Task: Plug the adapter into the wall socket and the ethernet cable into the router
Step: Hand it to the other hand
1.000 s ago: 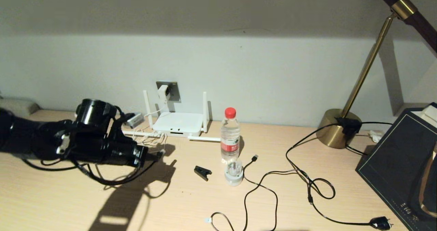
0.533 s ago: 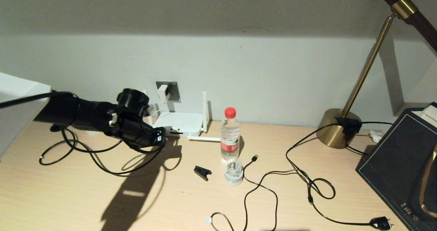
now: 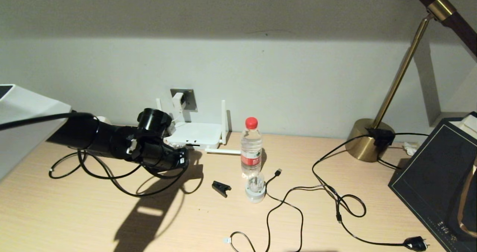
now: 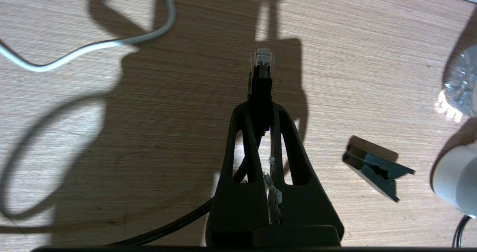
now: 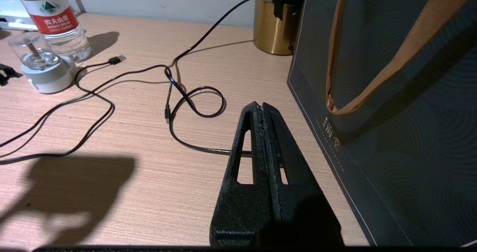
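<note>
Left arm: reaches in low over the desk (image 3: 261,222) from the robot's left, forearm near level, the left gripper (image 3: 182,159) just in front of the router (image 3: 193,134), at its left front corner.
Left claw: clamped on the ethernet cable (image 4: 261,91) just behind its connector, which juts out past the fingertips (image 4: 244,114).
Cable axis: the connector lies in line with the fingers, clear tip leading, pointing away from the wrist over bare desk; the black cable loops on the desk to the left of the router.
Router: flat against the wall, directly below the wall socket (image 3: 189,97).
Adapter (image 3: 178,101): seated in the wall socket, above the router.
Right gripper (image 5: 262,110): parked well right of the router, beside a dark bag (image 5: 391,95), fingers pressed together on nothing.
</note>
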Robot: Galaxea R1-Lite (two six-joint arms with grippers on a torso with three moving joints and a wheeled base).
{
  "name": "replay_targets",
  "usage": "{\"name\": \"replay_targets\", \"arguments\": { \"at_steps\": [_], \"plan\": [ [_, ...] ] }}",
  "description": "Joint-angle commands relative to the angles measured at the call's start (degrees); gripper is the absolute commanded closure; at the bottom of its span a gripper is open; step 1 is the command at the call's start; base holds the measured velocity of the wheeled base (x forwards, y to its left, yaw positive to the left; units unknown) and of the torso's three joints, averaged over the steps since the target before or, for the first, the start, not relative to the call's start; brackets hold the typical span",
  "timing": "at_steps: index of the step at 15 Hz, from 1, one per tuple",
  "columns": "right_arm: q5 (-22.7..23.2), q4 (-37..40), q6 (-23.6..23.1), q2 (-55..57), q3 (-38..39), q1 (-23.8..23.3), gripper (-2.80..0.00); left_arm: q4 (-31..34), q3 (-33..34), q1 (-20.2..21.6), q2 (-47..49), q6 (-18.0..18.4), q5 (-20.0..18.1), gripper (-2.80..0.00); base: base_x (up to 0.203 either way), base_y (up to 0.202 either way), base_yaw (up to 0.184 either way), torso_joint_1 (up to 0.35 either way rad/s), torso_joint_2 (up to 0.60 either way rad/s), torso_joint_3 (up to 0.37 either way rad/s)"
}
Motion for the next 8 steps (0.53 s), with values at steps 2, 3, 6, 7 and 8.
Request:
{"name": "replay_targets", "arguments": {
  "at_steps": [2, 3, 6, 7, 8],
  "plan": [
    [0.02, -0.03, -0.03, 0.00, 0.53, 0.00, 0.00, -0.72, 0.16, -0.19, -0.10, -0.10, -0.10, 0.00, 0.000, 0.000, 0.000, 0.000, 0.00, 0.000],
    [0.02, -0.03, -0.03, 0.00, 0.53, 0.00, 0.00, -0.71, 0.25, -0.26, -0.24, -0.14, -0.10, 0.00, 0.000, 0.000, 0.000, 0.000, 0.00, 0.000],
    [0.02, -0.03, -0.03, 0.00, 0.53, 0.00, 0.00, -0.70, 1.73, -0.53, -1.91, -0.08, 0.13, 0.00, 0.000, 0.000, 0.000, 0.000, 0.00, 0.000],
    [0.02, -0.03, -0.03, 0.00, 0.53, 0.00, 0.00, -0.67, 2.78, -0.80, -3.39, -0.14, 0.17, 0.00, 0.000, 0.000, 0.000, 0.000, 0.00, 0.000],
    [0.02, -0.03, -0.03, 0.00, 0.53, 0.00, 0.00, -0.66, 4.77, -0.98, -4.70, -0.33, 0.19, 0.00, 0.000, 0.000, 0.000, 0.000, 0.00, 0.000]
  ]
}}
